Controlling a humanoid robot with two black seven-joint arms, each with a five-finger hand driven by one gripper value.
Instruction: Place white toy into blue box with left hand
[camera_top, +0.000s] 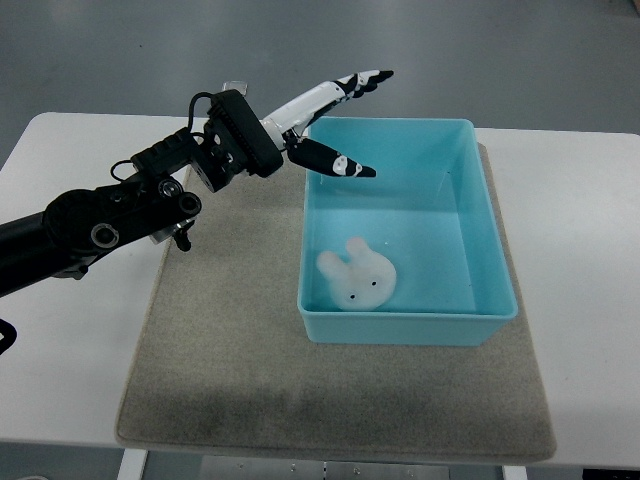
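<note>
1. The place looks like a robotics lab or test room rather than a home: the whole setup is plain and arranged for a trial.
2. A white desk (590, 210) with rounded corners stands on a bare, grey, smooth floor (150, 50), which shows beyond the desk's far edge.
3. A grey-beige felt mat (230, 380) is laid squarely over the middle of the desk and reaches almost to its near edge, marking out a work area.
4. A black robot arm (110, 215) with exposed cables, bolts and joints comes in over the desk's left edge, which marks this as a machine workspace.
</note>
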